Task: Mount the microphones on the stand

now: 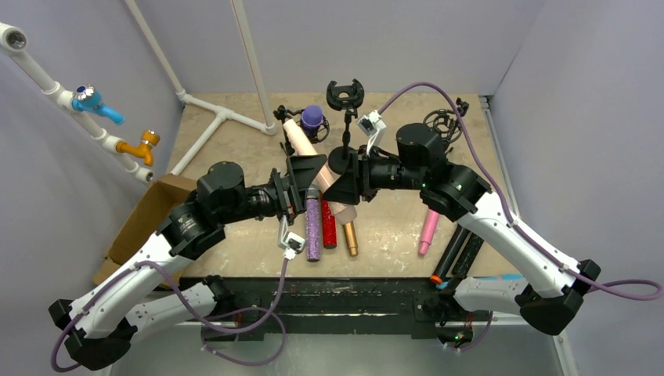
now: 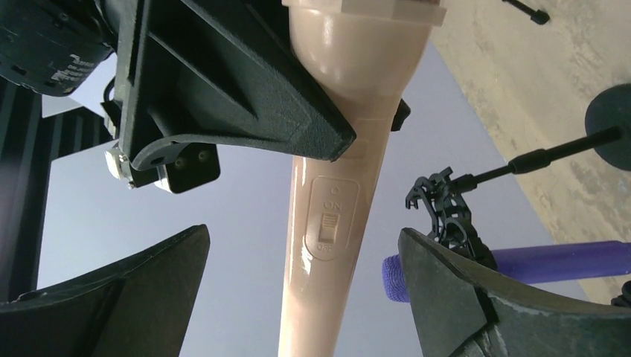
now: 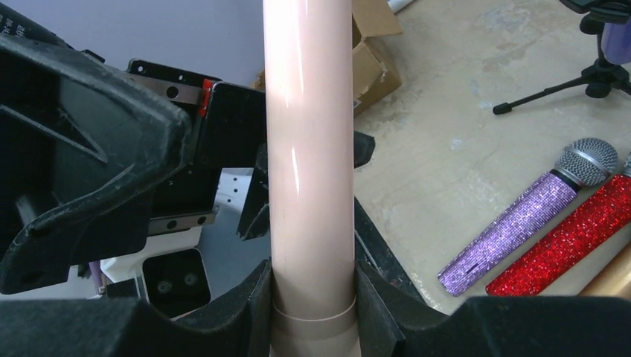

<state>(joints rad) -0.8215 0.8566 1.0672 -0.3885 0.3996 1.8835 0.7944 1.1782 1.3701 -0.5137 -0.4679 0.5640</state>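
The table (image 1: 391,227) is lying under both my grippers. Past them, on the far side, the stand (image 1: 345,95) is waiting with its top clip empty. Left of it, a purple mic (image 1: 313,117) is already sitting in the other stand (image 2: 439,212).

My right gripper (image 3: 312,297) is squeezing the peach mic (image 3: 309,149), with the jaws partly closed and pressing on both sides of the handle. My left gripper (image 2: 301,253) is spread as wide as it goes and is holding nothing. The same mic is passing between its fingers without touching them.

I think I am handing the mic from right to left before it goes to the stand. Next, my left fingers should be closing on the handle before my right lets go, or the mic could drop.

The mic is hanging above the table. Its long side is running on a slant, from far-left of my grippers to near-right. Its wide head end seems to be pointing back at my bases, and its thin end at the stands. I cannot tell how much it is tilting. The little switch (image 2: 328,223) is facing my left camera.
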